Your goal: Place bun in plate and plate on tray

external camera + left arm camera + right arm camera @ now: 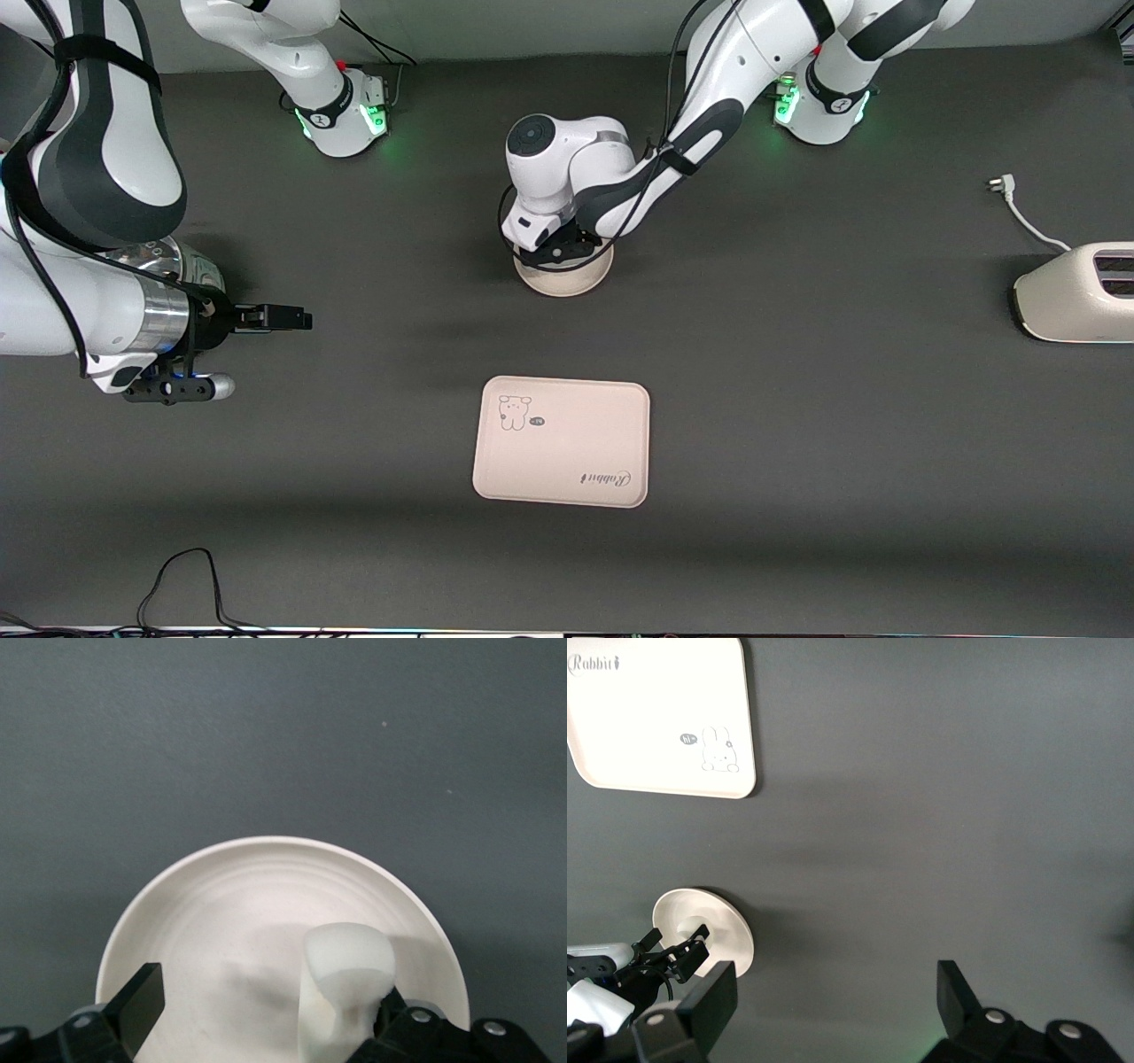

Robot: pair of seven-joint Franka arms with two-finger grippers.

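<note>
I take the tray (562, 442) as my landmark; it lies flat on the dark table (797, 425) with nothing on it, its bear drawing toward the right arm's end. The plate (567, 280) sits farther from the front camera than the tray, well apart from it. My left gripper (558, 251) is down over the plate, and in the left wrist view its fingers (142, 1001) are spread, one on each side of the bun (347, 967). The bun is over the plate's inside (239, 921), against one finger with a clear gap to the other; I cannot tell whether it rests on the plate. My right gripper (275, 316) waits toward the right arm's end of the table from the tray, over bare table, fingers (713, 1001) parted and holding nothing. A white toaster (1076, 294) stands toward the left arm's end, well apart from the tray
</note>
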